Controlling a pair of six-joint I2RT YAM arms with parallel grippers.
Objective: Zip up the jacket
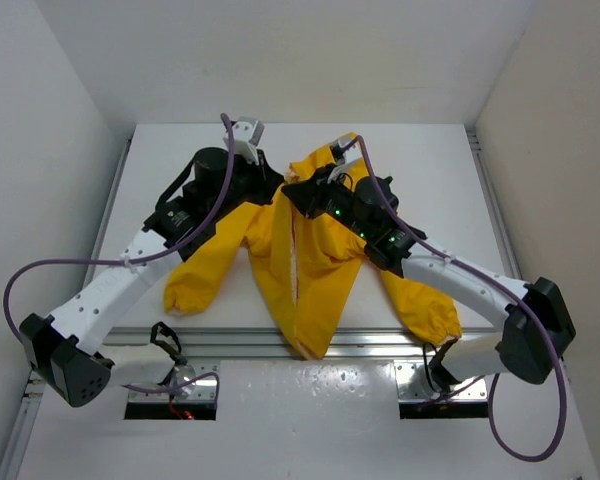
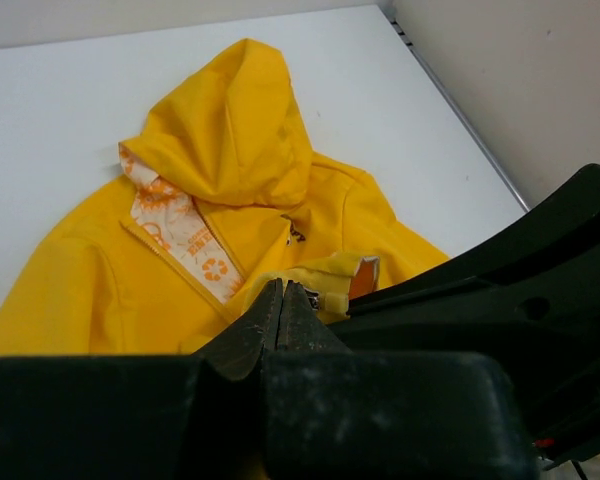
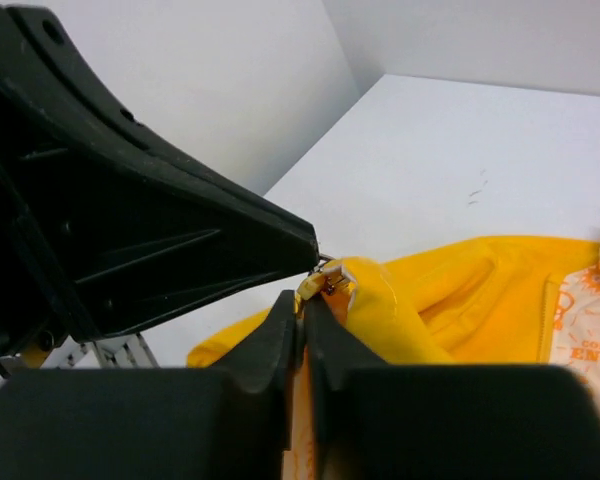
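Near table (image 1: pixel 430 170) edge: jacket (image 1: pixel 325 265) hem, pale zip (image 1: pixel 296 290) line running up from it; joined or gaping, cannot tell. At chest: right gripper (image 3: pixel 302 300) pinched nearly closed on yellow fabric by the slider; left gripper (image 2: pixel 282 292) pressed together, nipping a fold just beside. Farther: collar open, lining (image 2: pixel 185 225) showing, hood (image 2: pixel 240 130) flat beyond. Judged from this: both grips made, upper stretch yet to close.
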